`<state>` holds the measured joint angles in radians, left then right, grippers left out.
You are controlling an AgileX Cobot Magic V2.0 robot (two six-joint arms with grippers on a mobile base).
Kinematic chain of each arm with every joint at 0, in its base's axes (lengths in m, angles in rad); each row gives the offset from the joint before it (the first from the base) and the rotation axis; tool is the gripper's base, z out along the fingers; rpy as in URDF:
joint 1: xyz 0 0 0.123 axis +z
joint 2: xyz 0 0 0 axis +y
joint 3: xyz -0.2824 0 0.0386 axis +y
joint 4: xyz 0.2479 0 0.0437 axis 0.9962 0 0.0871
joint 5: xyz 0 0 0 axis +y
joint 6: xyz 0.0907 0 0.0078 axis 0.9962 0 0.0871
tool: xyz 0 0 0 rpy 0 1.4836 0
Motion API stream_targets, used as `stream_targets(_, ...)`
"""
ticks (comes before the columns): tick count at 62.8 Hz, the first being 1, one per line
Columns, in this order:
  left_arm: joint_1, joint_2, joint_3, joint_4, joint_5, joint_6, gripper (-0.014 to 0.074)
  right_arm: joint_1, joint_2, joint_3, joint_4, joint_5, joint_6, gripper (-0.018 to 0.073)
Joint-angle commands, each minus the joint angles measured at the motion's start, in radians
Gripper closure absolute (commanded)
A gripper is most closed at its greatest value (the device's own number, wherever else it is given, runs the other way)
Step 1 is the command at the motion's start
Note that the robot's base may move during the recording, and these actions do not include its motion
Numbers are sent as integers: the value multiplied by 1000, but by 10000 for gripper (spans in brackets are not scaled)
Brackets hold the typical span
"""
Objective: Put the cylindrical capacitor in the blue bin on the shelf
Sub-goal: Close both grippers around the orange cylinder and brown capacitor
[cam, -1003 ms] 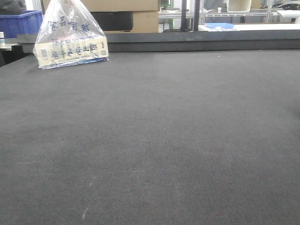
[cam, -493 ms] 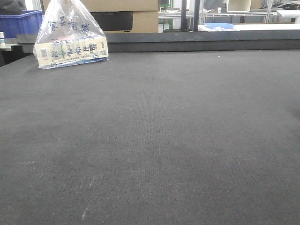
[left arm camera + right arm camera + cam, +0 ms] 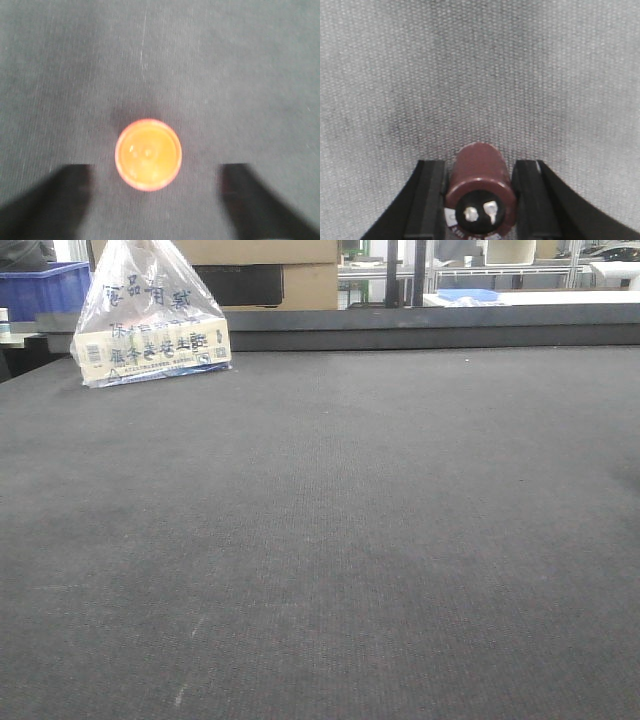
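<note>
Dark felt bench (image 3: 330, 540) fills most of the front view; in the left wrist view the left gripper (image 3: 156, 172) stands apart around an orange round object (image 3: 148, 154); low in the right wrist view the right gripper (image 3: 480, 167) clamps the brown cylindrical capacitor (image 3: 479, 192), so grasping seems done, shelving not yet.

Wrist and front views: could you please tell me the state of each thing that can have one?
left gripper: jaws open, touching nothing.
orange round item: resting on the table between those jaws, ungripped.
cylindrical capacitor: clamped at its sides, terminals facing the camera.
right gripper: jaws shut on the cylindrical capacitor.
plastic bag: standing on the table, filled.
</note>
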<state>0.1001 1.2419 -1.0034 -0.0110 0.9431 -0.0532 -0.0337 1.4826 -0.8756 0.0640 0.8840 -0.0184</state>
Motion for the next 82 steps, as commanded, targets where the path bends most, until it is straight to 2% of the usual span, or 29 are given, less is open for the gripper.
stream_targets(1,-3,35,-9,1,-32,-3,41,-5,1,-7,-12,-11,-10,721)
stream_targets(8,-3,101,-9,3,-36,-3,7,-5,1,-7,-12,-11,-10,721)
stream_targets(24,-3,241,-9,27,-36,-3,8,-5,1,-7,-12,-25,-10,721)
stream_targets(39,-3,281,-9,29,-31,-3,24,-5,1,-7,-10,-29,-10,721)
stream_targets(42,-3,281,-9,29,-29,-3,59,-5,1,-7,-10,-29,-10,721)
stream_targets(46,-3,281,-9,29,-23,-3,165,-5,1,-7,-8,-29,-10,721)
stream_targets(59,-3,281,-9,29,-16,-3,710,-5,1,-7,-5,-29,-10,721)
stream_targets(72,-3,241,-9,20,-16,11,708,-5,-71,-7,-2,-33,-10,721)
stream_targets(82,-3,135,-1,-18,-53,108,708,-5,-190,-7,-2,-108,-10,721)
